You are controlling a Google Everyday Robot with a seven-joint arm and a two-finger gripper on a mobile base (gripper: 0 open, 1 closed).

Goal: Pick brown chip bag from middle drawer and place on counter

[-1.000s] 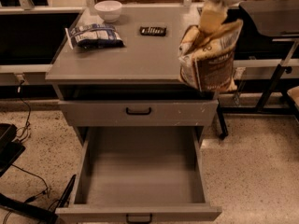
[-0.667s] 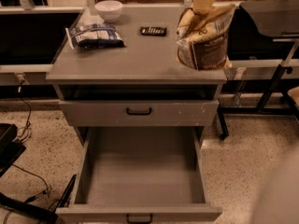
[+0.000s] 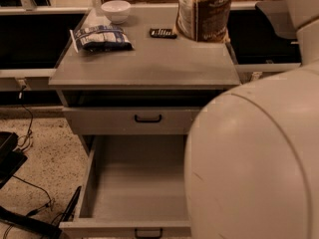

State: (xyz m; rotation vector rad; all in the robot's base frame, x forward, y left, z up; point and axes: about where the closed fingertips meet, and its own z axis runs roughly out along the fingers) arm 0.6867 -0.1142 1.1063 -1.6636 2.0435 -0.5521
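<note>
Nearest, the robot's pale arm shell hides the right side of the open middle drawer, whose visible floor is bare. Beyond it, the brown chip bag is upright at the tabletop's far right corner, though I cannot tell whether it rests there. The tool is out of view above the bag, so I cannot see its grip. Placing looks nearly done; next comes any lowering still needed, then release and a straight rise. The right edge is close, and open room lies left of the tool.

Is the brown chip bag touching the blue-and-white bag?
Apart: the camera view shows bare grey counter between the crinkly brown chip bag and the blue-and-white bag. The gripper is out of view.
</note>
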